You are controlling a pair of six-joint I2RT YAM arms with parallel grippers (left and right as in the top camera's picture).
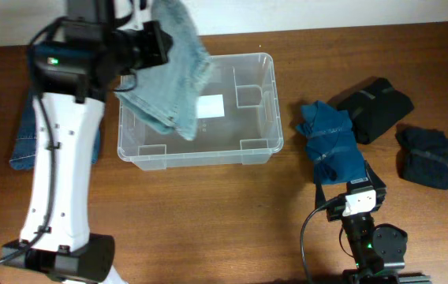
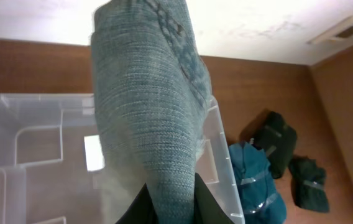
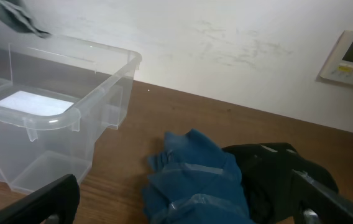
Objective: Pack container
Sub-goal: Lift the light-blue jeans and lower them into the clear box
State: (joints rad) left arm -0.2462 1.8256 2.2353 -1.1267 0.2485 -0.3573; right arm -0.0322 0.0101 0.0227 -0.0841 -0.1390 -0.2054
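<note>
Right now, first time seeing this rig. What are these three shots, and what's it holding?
Two robot arms work at a wooden table. One picture looks down from above; the other two come from wrist cameras. The left fingers are shut on a light denim garment, held over the clear container. The right fingers are open and empty, near a folded teal garment. Beside it lie a black garment and a dark navy garment. Another denim piece lies at far left.
</note>
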